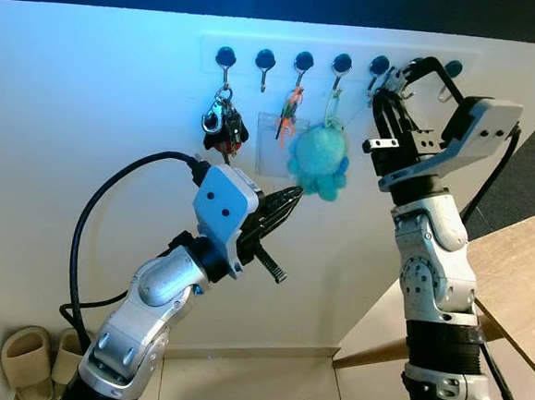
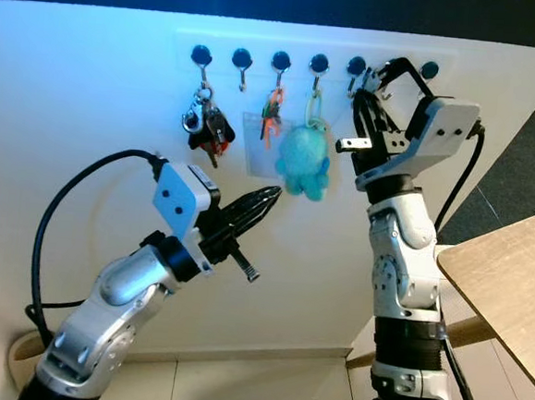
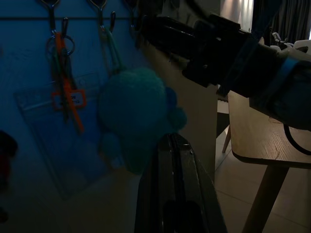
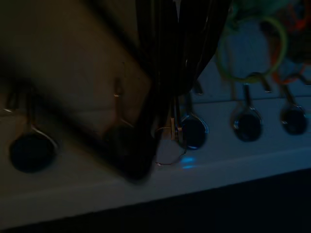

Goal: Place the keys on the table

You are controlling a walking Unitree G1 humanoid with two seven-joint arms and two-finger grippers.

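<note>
Just white wall (image 1: 90, 103) w/ hook rack (image 1: 339, 62) (wooden table (image 1: 521, 276) nearby).

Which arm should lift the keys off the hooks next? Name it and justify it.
Probably right: the right pincer is raised at the hook rail and nearer the table. The left pincer sits lower, by the blue plush.

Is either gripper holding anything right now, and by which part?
Left gripper holds nothing. Right gripper is up at a hook; any hold there cannot be told.
</note>
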